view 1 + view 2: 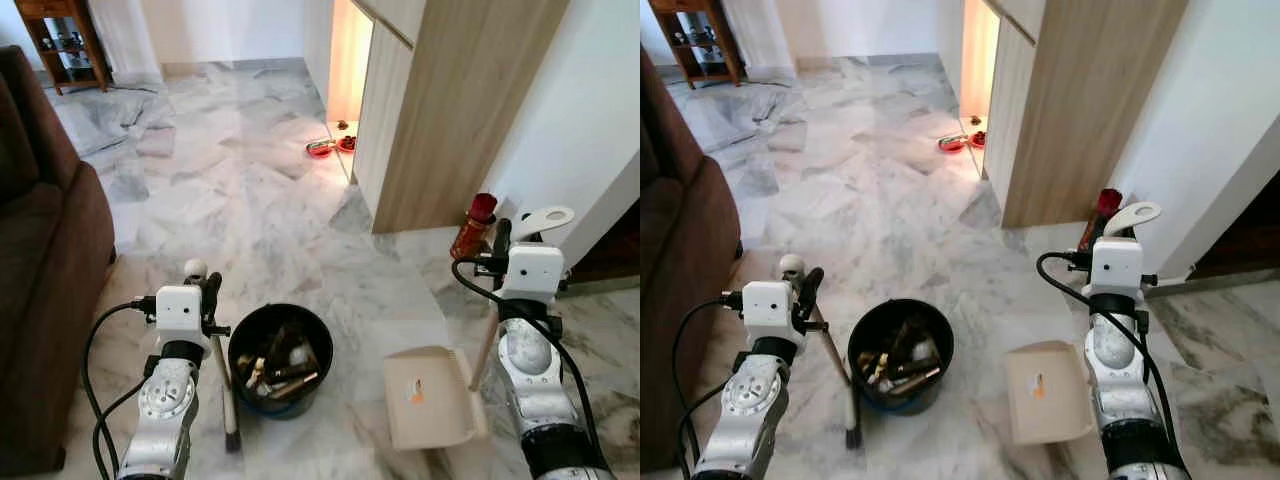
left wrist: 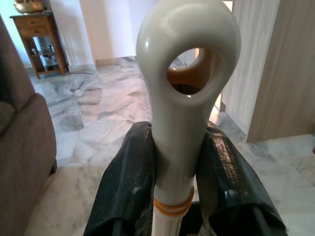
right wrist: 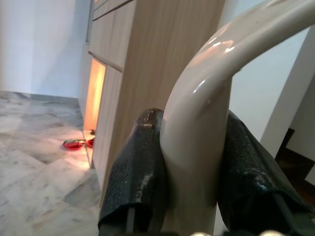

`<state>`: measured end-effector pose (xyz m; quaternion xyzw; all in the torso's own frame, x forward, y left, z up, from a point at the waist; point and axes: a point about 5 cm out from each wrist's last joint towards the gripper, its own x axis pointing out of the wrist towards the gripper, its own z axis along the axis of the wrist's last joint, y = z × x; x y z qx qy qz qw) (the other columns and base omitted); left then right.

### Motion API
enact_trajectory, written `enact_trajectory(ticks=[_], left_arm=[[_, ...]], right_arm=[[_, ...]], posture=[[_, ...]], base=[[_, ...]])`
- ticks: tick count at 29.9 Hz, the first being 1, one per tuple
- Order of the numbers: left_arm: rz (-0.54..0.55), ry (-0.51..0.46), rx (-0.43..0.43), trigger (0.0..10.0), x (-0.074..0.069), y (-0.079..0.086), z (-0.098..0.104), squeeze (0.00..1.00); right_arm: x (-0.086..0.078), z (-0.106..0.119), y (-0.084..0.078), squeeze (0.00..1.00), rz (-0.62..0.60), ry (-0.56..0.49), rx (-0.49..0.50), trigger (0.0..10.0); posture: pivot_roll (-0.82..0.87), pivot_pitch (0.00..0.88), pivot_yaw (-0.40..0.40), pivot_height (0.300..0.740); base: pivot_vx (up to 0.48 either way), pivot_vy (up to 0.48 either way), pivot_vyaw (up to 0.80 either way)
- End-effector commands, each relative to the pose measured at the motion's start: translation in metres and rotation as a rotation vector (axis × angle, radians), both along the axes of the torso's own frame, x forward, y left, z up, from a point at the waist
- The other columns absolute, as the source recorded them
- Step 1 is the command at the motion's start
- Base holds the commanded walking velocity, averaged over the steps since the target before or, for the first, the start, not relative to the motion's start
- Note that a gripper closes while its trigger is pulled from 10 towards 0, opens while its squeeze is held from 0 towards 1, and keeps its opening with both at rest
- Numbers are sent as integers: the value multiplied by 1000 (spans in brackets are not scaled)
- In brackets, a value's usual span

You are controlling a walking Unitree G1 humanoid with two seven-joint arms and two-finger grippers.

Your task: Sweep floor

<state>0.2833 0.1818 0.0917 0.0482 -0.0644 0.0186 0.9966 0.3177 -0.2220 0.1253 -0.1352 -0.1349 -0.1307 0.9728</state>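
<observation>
Holding: the left gripper pinched the cream looped top of a slim broom; the right gripper pinched the cream looped handle of a beige plastic dustpan.
Broom axis: near upright, leaning slightly, foot on the grey marble floor beside the black round bin of rubbish.
Dustpan: flat on floor, right of bin, handle rising toward the right gripper.
Key relation: bin stood between broom and dustpan, nearer the left arm.
</observation>
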Motion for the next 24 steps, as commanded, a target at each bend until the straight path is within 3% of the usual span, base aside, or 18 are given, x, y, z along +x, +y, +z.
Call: enact_trajectory(ticks=[1,19,24], left_arm=[[-16,-47,-10,10000,1,-3,10,0],[-37,-47,-8,10000,3,-4,11,0],[-39,-50,-7,10000,4,-4,12,0]], right_arm=[[4,11,2,0,18,-57,5,10000],[7,3,12,0,92,-20,65,10000],[6,1,12,0,100,-16,76,10000]], posture=[[47,0,-31,740],[47,0,-24,740],[48,0,-25,740]], base=[[-251,0,0],[0,0,0],[-257,0,0]])
